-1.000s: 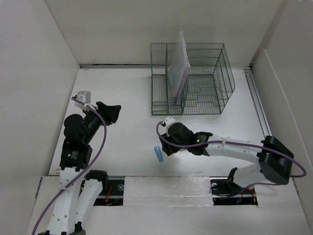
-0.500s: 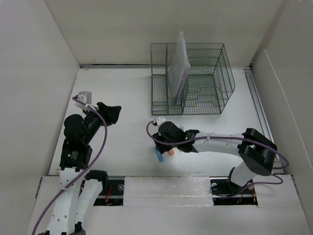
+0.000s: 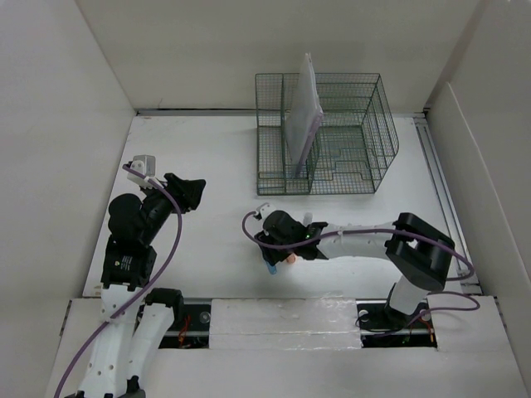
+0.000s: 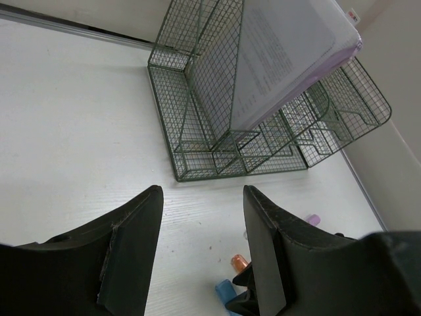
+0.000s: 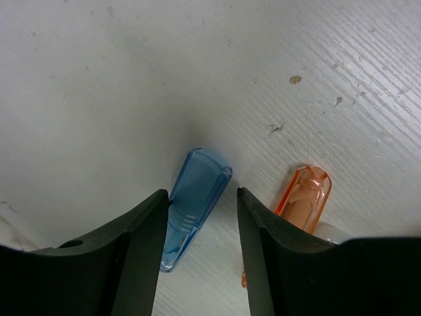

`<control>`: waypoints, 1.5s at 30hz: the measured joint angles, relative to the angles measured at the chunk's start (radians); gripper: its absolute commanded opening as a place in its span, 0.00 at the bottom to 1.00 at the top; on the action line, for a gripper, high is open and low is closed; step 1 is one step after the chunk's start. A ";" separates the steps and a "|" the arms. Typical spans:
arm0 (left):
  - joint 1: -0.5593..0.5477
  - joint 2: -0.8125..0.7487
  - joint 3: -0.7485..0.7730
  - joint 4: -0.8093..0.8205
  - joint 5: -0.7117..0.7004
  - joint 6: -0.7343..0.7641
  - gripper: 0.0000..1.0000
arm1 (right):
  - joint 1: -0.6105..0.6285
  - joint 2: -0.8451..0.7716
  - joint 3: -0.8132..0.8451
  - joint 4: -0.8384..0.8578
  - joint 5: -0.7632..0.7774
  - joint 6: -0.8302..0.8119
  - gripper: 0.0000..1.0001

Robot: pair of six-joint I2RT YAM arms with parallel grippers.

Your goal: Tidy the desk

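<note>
The white desk (image 3: 216,166) holds a blue highlighter (image 5: 192,197) and an orange highlighter (image 5: 304,197) lying side by side. My right gripper (image 5: 201,217) is open and low over the desk, its jaws straddling the blue highlighter, the left finger touching its side. In the top view the right gripper (image 3: 272,255) hides most of the blue highlighter (image 3: 270,269); the orange one (image 3: 290,259) peeks out beside it. My left gripper (image 3: 192,192) is open and empty, held above the desk's left side. The left wrist view shows both highlighters, blue (image 4: 225,289) and orange (image 4: 238,263).
A dark green wire-mesh organizer (image 3: 332,137) stands at the back with a sheaf of papers (image 3: 304,112) upright in it; it also shows in the left wrist view (image 4: 263,125). A purple cap (image 4: 313,219) lies near the right arm. White walls border the desk.
My right gripper has moved left and come down over the blue highlighter, which now sits between its open jaws. The left arm has not moved.
</note>
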 measured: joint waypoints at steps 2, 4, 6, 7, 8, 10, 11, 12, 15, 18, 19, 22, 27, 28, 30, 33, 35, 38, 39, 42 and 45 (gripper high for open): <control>0.000 0.000 0.000 0.000 0.000 0.000 0.48 | 0.000 0.007 0.008 0.002 0.000 0.000 0.52; 0.000 0.000 0.000 0.000 0.000 0.000 0.48 | 0.000 0.011 0.012 0.003 0.000 0.002 0.52; 0.000 0.000 0.000 0.000 0.001 0.000 0.48 | 0.001 0.014 0.016 0.004 0.000 0.003 0.52; 0.000 0.001 0.000 0.000 0.002 0.000 0.48 | 0.004 0.014 0.019 0.001 0.002 0.003 0.50; 0.000 0.002 0.000 0.001 0.003 0.000 0.48 | 0.007 0.015 0.024 -0.001 0.006 0.003 0.50; 0.000 0.005 0.000 0.001 0.003 0.000 0.48 | 0.013 0.022 0.037 -0.001 0.010 0.003 0.51; 0.000 0.005 0.000 0.001 0.003 0.000 0.48 | 0.016 0.027 0.044 -0.001 0.011 0.004 0.50; 0.000 0.005 0.000 0.001 0.003 0.000 0.48 | 0.019 0.032 0.050 0.000 0.011 0.004 0.43; 0.000 0.005 0.000 0.001 0.003 0.000 0.48 | 0.024 0.035 0.054 -0.001 0.013 0.006 0.35; 0.000 0.005 0.000 0.001 0.003 0.000 0.48 | 0.027 0.035 0.054 -0.001 0.016 0.011 0.47; 0.000 0.005 0.000 0.001 0.003 0.000 0.48 | 0.027 0.036 0.054 -0.001 0.018 0.015 0.51; 0.000 0.005 0.000 0.001 0.004 0.000 0.48 | 0.027 0.045 0.056 -0.001 0.026 0.014 0.55; 0.000 0.004 0.000 0.001 0.003 0.000 0.48 | 0.027 0.068 0.070 0.002 0.042 0.014 0.55; 0.000 0.003 0.000 0.001 0.003 0.000 0.48 | 0.028 0.072 0.071 0.002 0.046 0.014 0.54; 0.000 0.003 0.000 0.001 0.003 0.000 0.48 | 0.028 0.079 0.077 0.005 0.058 0.014 0.37; 0.000 0.003 0.000 0.001 0.003 0.000 0.48 | 0.028 0.093 0.089 0.010 0.077 0.014 0.23; 0.000 0.003 0.000 0.001 0.003 0.000 0.48 | 0.029 0.094 0.089 0.016 0.092 0.014 0.20; 0.000 0.003 0.000 0.001 0.004 0.000 0.48 | 0.031 0.090 0.089 0.016 0.127 0.014 0.20; 0.000 0.003 0.000 0.001 0.005 0.000 0.48 | 0.027 0.083 0.089 0.016 0.139 0.013 0.20; 0.000 0.003 0.000 0.001 0.008 0.000 0.48 | 0.001 0.027 0.100 0.019 0.153 -0.001 0.21; 0.000 0.003 0.000 0.001 0.008 0.000 0.48 | -0.058 -0.043 0.142 0.069 0.172 -0.026 0.21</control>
